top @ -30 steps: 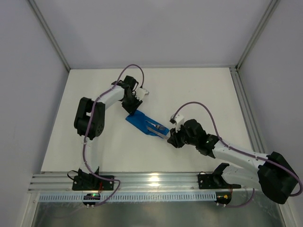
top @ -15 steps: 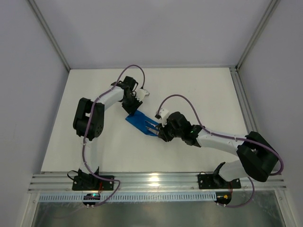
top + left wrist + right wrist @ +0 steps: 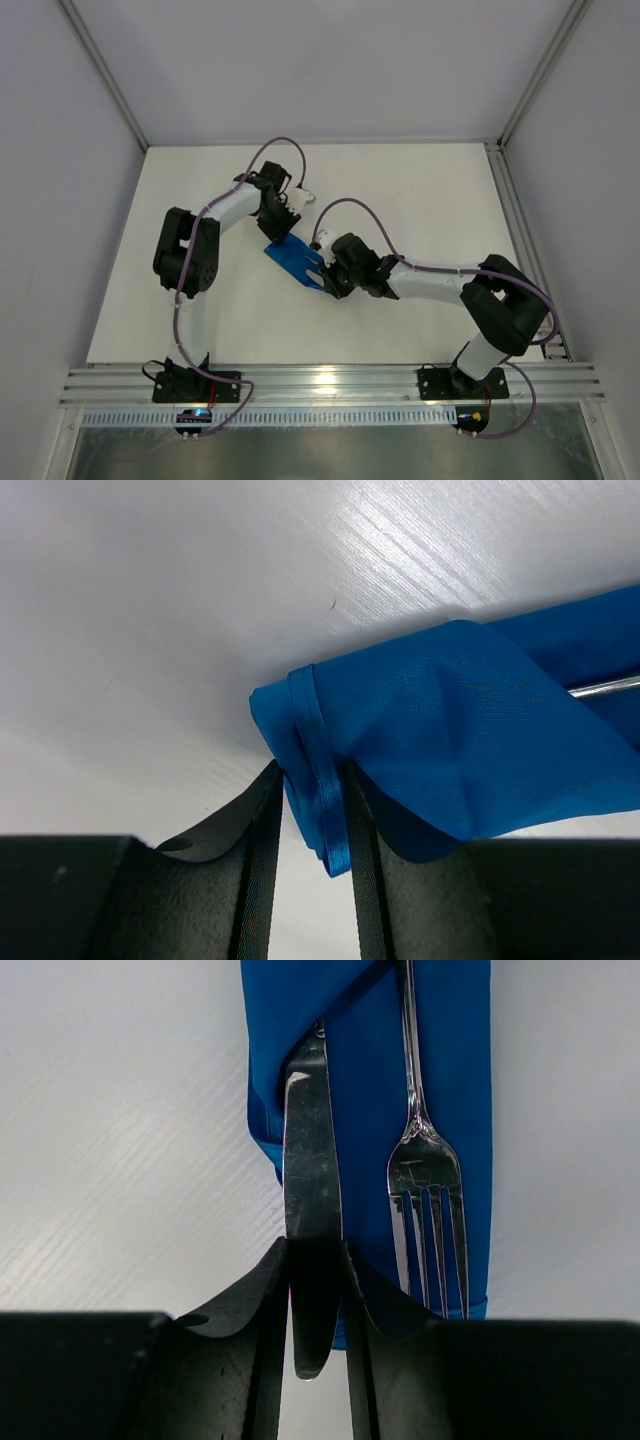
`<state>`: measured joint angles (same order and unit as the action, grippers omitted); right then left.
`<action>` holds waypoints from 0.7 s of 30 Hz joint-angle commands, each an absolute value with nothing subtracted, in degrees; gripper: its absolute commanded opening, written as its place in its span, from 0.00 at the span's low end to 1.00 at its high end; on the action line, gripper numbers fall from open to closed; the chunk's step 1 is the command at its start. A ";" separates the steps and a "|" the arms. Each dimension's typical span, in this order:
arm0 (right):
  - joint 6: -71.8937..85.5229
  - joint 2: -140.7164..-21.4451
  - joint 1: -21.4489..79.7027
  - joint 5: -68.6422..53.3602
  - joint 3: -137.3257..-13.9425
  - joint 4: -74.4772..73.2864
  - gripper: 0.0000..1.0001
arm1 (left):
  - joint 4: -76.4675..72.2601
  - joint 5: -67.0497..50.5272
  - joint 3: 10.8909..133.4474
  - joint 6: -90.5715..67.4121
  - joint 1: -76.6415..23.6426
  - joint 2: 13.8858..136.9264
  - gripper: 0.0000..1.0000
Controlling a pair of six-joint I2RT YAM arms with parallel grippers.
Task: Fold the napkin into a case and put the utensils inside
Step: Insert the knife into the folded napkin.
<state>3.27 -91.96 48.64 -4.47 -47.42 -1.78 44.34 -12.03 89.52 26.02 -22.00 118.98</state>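
Observation:
The blue napkin [image 3: 293,256] lies folded into a narrow case on the table's middle. My left gripper [image 3: 312,780] is part open on the folded hem at the case's far end [image 3: 450,720], pressing it down. My right gripper [image 3: 315,1252] is shut on the blade of the silver knife [image 3: 310,1160], whose handle end is tucked under a blue flap [image 3: 300,1010]. The fork [image 3: 425,1175] lies on the cloth beside the knife, tines toward my right gripper, handle running under the fold. A silver handle tip [image 3: 605,688] shows in the left wrist view.
Both arms meet over the case: the left gripper [image 3: 283,226] at its far end and the right gripper [image 3: 327,276] at its near end. White tabletop [image 3: 420,190] surrounds them, enclosed by grey walls, with an aluminium rail [image 3: 330,385] along the near edge.
My right arm has swung left and forward to the case's near end, carrying the knife in beside the fork. The left gripper has kept its place on the hem.

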 commanded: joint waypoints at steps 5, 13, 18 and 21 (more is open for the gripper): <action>8.61 -95.80 49.13 -1.32 -51.06 2.81 0.04 | 43.86 -13.89 88.51 26.10 -21.97 116.02 0.32; 9.32 -95.98 49.13 -0.26 -50.80 3.69 0.10 | 43.51 -13.18 88.15 26.45 -21.97 115.49 0.38; 8.62 -94.14 49.30 -0.26 -52.11 0.89 0.41 | 43.24 -11.60 88.50 26.54 -21.97 114.79 0.43; 6.95 -91.85 49.39 2.26 -53.96 -2.61 0.48 | 43.15 -11.34 88.86 26.72 -21.97 114.35 0.44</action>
